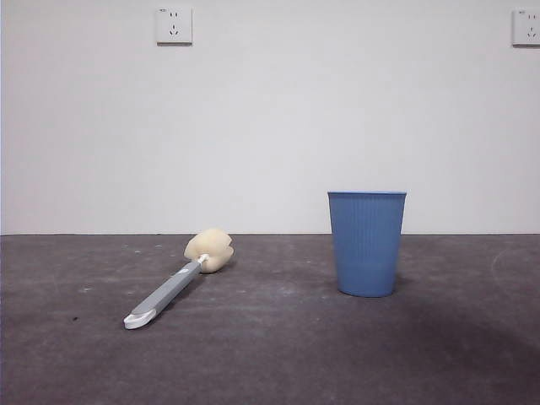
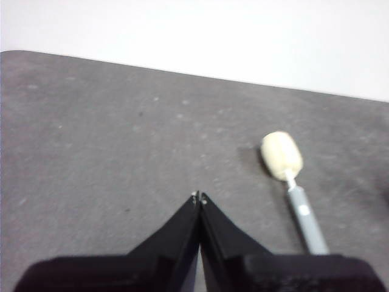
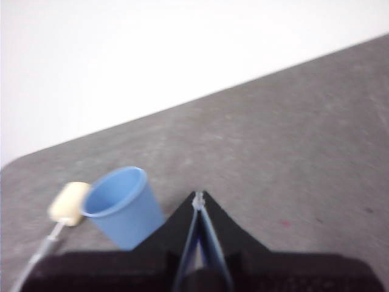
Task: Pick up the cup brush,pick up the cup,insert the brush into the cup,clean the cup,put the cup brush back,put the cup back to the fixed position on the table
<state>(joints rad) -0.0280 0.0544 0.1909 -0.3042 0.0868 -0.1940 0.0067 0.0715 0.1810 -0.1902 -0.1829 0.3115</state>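
On the dark grey matte table (image 1: 270,354) nothing is yet picked up: the grey-handled, cream sponge-headed cup brush (image 1: 181,280) lies left, well apart from the upright ribbed blue plastic cup (image 1: 366,243) right. Left gripper (image 2: 200,197) and right gripper (image 3: 199,198) hover, jaws pressed together, empty; every step remains.

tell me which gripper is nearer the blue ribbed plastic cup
Right. The right gripper, jaws shut, hovers well short of the blue ribbed plastic cup. The left gripper, also shut, hovers by the grey-handled sponge brush, with no cup in its view.
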